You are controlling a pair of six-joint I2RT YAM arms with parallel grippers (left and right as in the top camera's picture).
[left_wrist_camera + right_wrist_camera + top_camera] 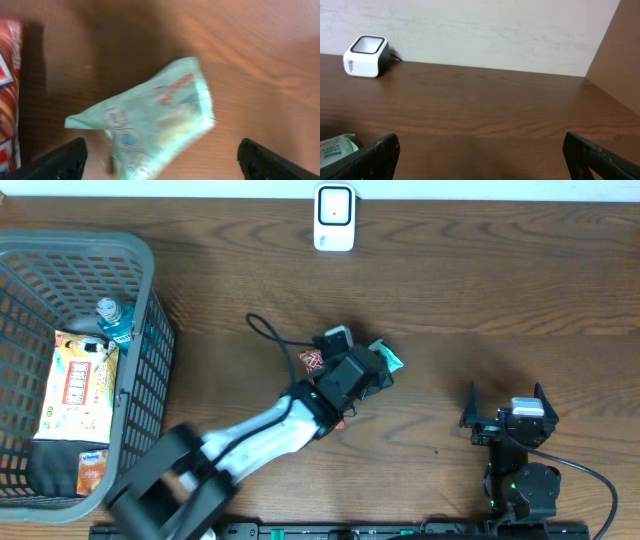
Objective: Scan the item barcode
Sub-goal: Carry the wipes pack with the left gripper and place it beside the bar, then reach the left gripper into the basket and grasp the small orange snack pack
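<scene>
the green packet [155, 120] lies on the table [450, 300] just under the left gripper [162, 160], between its wide open, empty jaws, long axis slanted across them. the right gripper [480, 155], also open and empty, is well apart.

No text readable, red print on green packet [165, 125] blurred, perhaps lettering, box [80, 385] print illegible

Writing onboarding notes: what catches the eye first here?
A mint-green packet lies in the middle of the table under the open left end effector. A gray mesh basket holding snack packs stands at the left edge; a white barcode scanner sits at the far edge.
</scene>
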